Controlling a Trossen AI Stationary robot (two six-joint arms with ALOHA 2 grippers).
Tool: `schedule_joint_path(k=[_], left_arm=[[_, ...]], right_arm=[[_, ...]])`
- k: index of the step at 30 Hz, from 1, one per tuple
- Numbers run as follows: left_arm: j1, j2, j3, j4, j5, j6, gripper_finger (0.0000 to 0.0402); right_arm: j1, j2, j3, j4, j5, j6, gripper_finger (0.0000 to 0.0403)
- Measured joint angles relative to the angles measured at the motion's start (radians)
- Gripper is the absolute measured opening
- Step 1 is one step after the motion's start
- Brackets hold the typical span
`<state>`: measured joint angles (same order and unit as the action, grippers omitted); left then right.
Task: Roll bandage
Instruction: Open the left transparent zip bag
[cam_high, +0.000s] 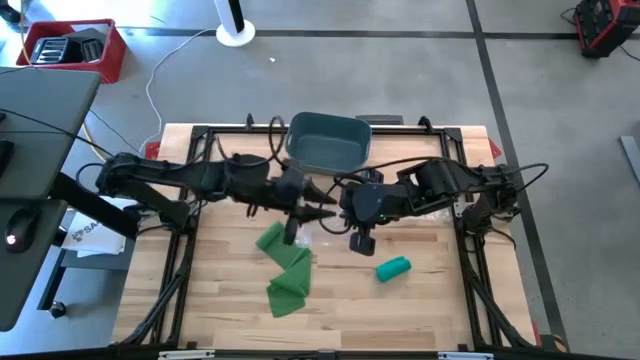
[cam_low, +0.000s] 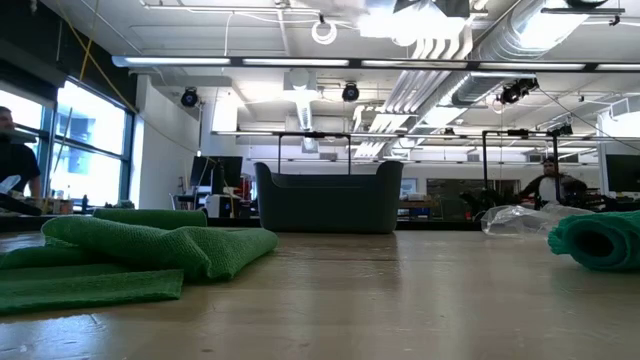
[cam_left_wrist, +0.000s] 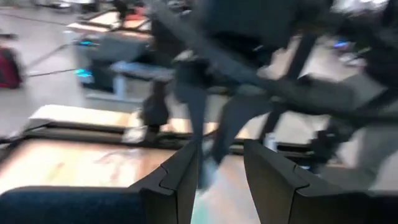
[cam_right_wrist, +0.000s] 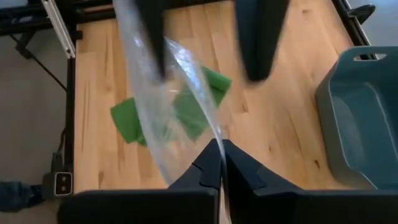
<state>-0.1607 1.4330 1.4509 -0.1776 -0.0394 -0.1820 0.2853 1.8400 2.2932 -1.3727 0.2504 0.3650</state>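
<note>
An unrolled green bandage (cam_high: 285, 268) lies loosely folded on the table's near middle and also shows in the low view (cam_low: 130, 245). A rolled green bandage (cam_high: 393, 268) lies to its right. My right gripper (cam_right_wrist: 222, 152) is shut on a clear plastic wrapper (cam_right_wrist: 168, 106), above the table near its middle (cam_high: 342, 208). My left gripper (cam_left_wrist: 221, 168) is open and faces it (cam_high: 318, 210). One of its two fingers (cam_right_wrist: 258, 37) stands at the wrapper's other end. My right gripper pinches an edge of the clear wrapper (cam_right_wrist: 214, 138) between its two fingertips. The wrapper is lifted clear of the table and stretches away toward my left gripper. My left gripper has one finger (cam_right_wrist: 152, 37) at the wrapper. I cannot tell whether it touches.
A teal bin (cam_high: 326, 140) stands at the table's far middle. More crumpled clear plastic (cam_low: 520, 218) lies on the table's right part. There is bare wood near the front edge (cam_high: 400, 320).
</note>
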Motion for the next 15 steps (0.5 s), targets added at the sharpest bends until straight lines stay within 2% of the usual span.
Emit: schedule_joint_path(k=[5, 9, 15], left_arm=[[0.0, 0.046, 0.0, 0.051, 0.055, -0.023, 0.0122], [0.002, 0.064, 0.0, -0.026, 0.045, 0.021, 0.0122], [0.001, 0.061, 0.001, -0.171, -0.115, 0.04, 0.0122]], right_arm=[[-0.004, 0.007, 0.0, -0.015, -0.027, 0.0, 0.0], [0.001, 0.011, 0.0, -0.025, -0.034, 0.008, 0.0], [0.003, 0.011, 0.0, -0.025, -0.034, 0.011, 0.0]])
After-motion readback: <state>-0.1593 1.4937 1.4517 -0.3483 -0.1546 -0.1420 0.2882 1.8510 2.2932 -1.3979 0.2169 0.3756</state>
